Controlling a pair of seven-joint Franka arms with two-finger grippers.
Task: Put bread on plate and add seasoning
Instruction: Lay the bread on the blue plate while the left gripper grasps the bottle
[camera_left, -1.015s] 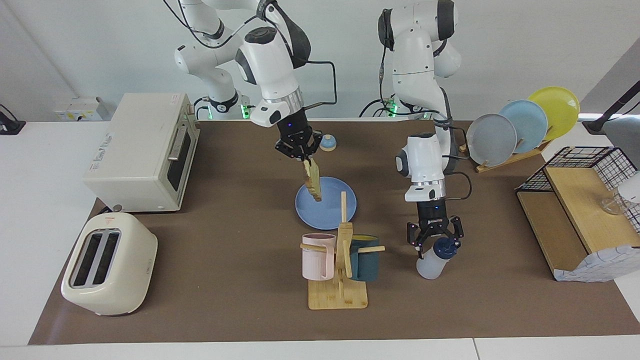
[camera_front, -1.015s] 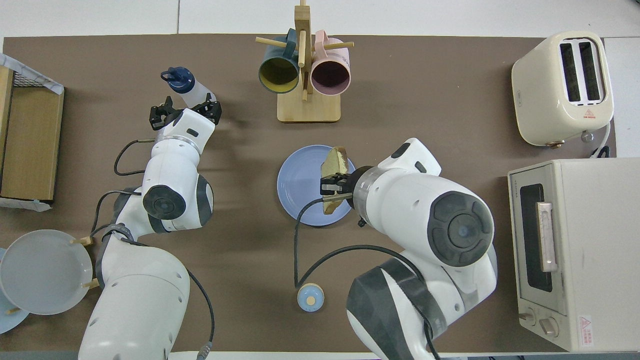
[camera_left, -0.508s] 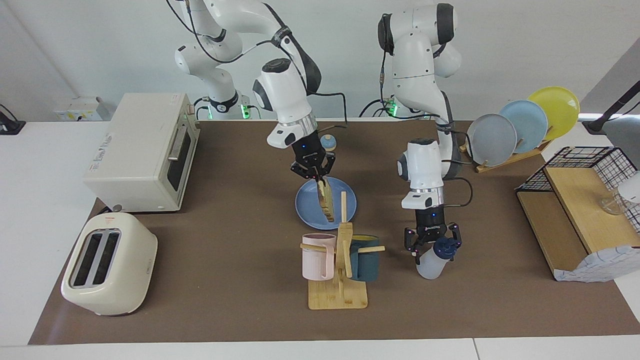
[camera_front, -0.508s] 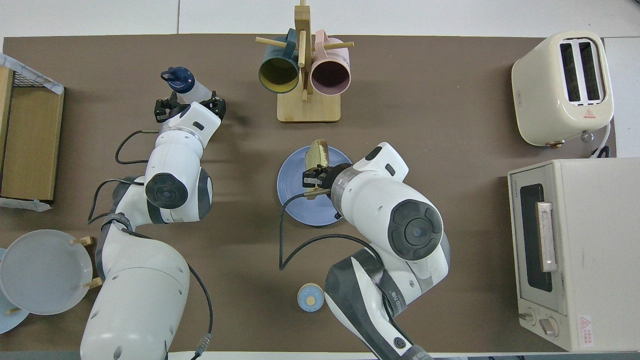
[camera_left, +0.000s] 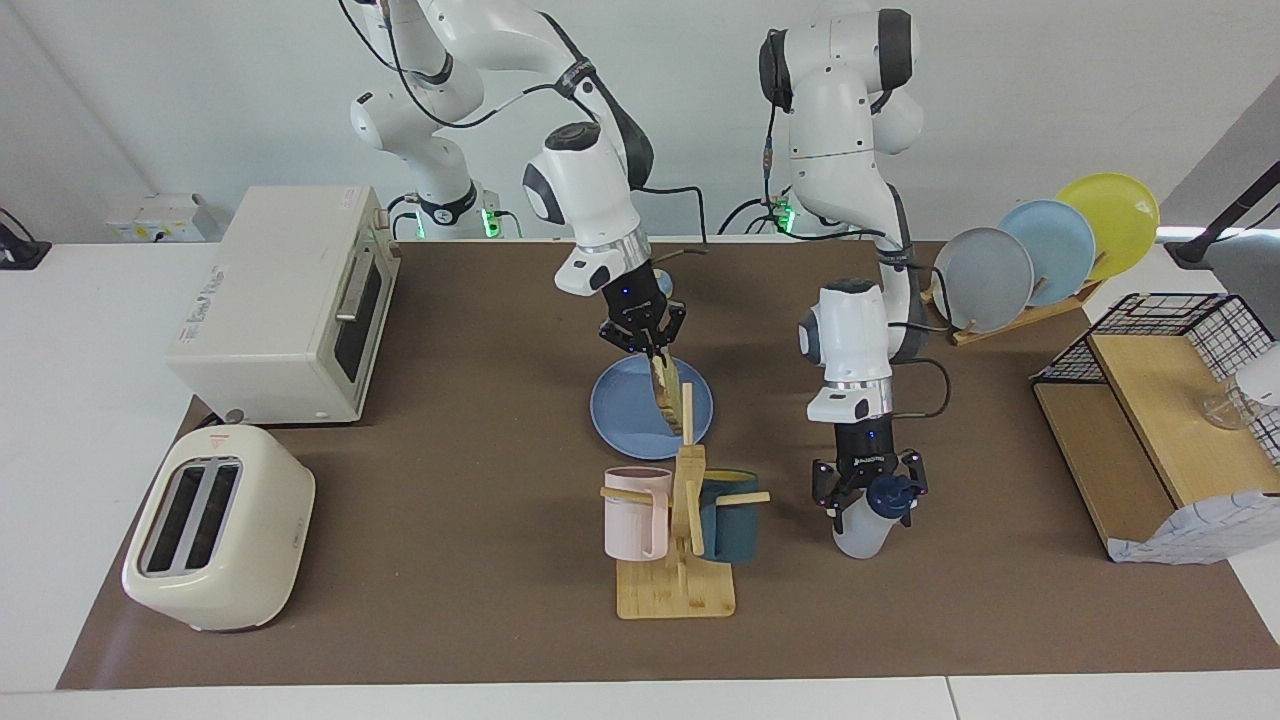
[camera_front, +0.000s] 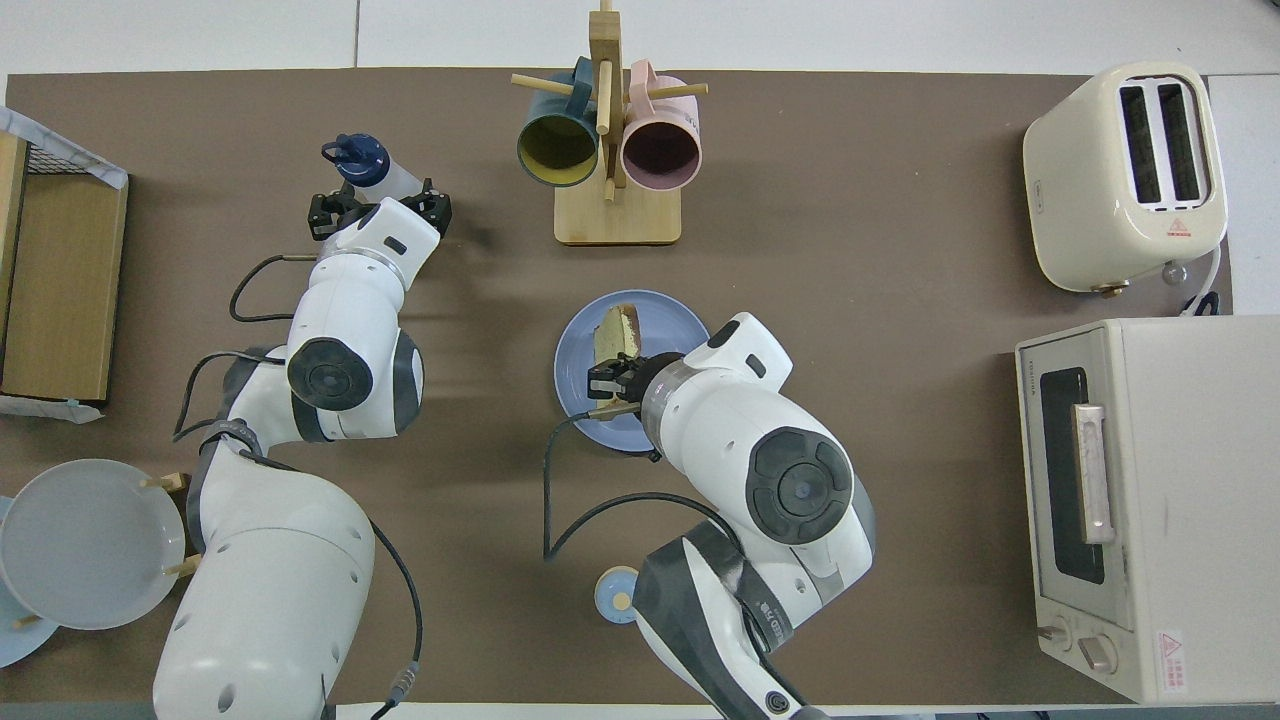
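- The bread (camera_left: 667, 394), a squarish tan slice with brown crust, hangs edge-down from the right gripper (camera_left: 652, 352), which pinches its top edge, long axis near vertical, over the round blue plate (camera_left: 615, 415).
- The left gripper (camera_left: 868, 497), fingers spread wide, straddles the upright tapering seasoning (camera_left: 866, 525) bottle just below its knobby navy cap.

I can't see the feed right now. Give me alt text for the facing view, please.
The right gripper holds the bread on edge, shut on it over the blue plate. The left gripper stands open around the seasoning bottle, which stands on the table beside a wooden mug rack with a pink and a dark mug. A toaster oven and toaster sit at the right arm's end.
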